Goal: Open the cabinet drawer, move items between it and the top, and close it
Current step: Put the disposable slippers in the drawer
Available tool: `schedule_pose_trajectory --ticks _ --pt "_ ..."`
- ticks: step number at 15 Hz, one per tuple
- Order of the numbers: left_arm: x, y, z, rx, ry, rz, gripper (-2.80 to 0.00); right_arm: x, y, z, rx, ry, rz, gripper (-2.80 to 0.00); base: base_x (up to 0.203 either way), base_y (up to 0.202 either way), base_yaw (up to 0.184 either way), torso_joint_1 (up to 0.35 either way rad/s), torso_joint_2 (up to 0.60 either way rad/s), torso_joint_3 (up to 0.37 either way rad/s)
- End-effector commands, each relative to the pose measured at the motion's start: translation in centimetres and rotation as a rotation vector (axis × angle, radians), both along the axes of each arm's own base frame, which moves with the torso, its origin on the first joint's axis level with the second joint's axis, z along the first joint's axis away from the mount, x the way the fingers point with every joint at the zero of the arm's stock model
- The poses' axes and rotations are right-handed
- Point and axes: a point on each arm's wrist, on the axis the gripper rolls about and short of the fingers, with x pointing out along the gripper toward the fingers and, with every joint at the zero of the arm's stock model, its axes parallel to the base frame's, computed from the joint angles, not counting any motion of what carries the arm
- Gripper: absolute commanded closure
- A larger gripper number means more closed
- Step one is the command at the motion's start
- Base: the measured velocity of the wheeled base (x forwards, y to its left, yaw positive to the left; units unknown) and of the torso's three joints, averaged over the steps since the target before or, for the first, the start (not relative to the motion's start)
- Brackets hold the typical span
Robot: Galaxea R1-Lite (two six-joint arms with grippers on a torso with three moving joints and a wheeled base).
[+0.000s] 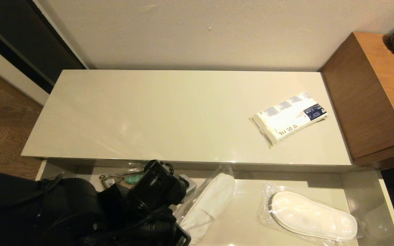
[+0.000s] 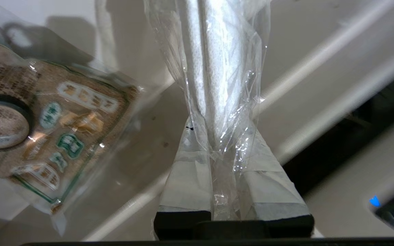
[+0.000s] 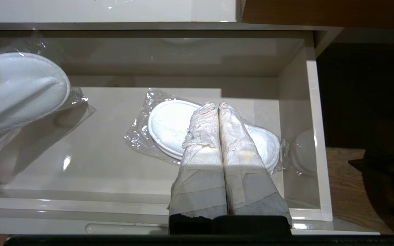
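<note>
Down at 7 o'clock in the head view, your left gripper (image 2: pixel 222 191) is low over the open drawer (image 1: pixel 366 191). Its fingers are pinched on the clear plastic of the left slipper (image 1: pixel 214 198), which looks lifted a little off the drawer floor. The other wrapped slipper (image 1: pixel 315 215) lies flat at 5 o'clock, well apart from the first.

Your right gripper (image 3: pixel 218 109) points toward that second slipper. Its two taped fingers are pressed together with nothing between them. You cannot see this arm in the head view.

I think the step now is putting a slipper down in the drawer. Next you should lower the slipper onto the drawer floor, then open the left gripper to let it go. Go slow, since the plastic is thin and could slip out.

A white packet (image 1: pixel 291 116) already lies on the top at 2 o'clock, near the brown wooden unit (image 1: pixel 368 99). Its side reads something like "IC 05 115", and it has a dark blue label too small to read.

Beside the held slipper in the left wrist view sits a brown bag (image 2: pixel 53 136) with green and white signs you cannot read, and a tape roll (image 2: pixel 0 124) rests on it
</note>
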Motion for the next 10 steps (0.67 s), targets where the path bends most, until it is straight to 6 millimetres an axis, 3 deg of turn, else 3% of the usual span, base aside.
schedule_pose_trajectory --ticks 1,5,9,10 --pt "1.7 -0.9 -3.1 0.089 0.042 0.035 0.0 0.0 0.0 0.0 -0.001 0.001 0.0 0.0 0.0 0.0 0.0 0.0 0.0 0.0" --pt "3.0 -1.6 -5.2 0.129 -0.012 0.099 0.0 0.0 0.0 0.0 -0.001 0.001 0.0 0.0 0.0 0.0 0.0 0.0 0.0 0.0" --pt "3.3 -1.7 -5.8 0.142 -0.022 0.133 0.0 0.0 0.0 0.0 -0.001 0.001 0.0 0.0 0.0 0.0 0.0 0.0 0.0 0.0" --pt "3.4 -1.8 -6.1 0.144 -0.043 0.152 -2.8 0.0 0.0 0.0 -0.001 0.001 0.0 0.0 0.0 0.0 0.0 0.0 0.0 0.0"
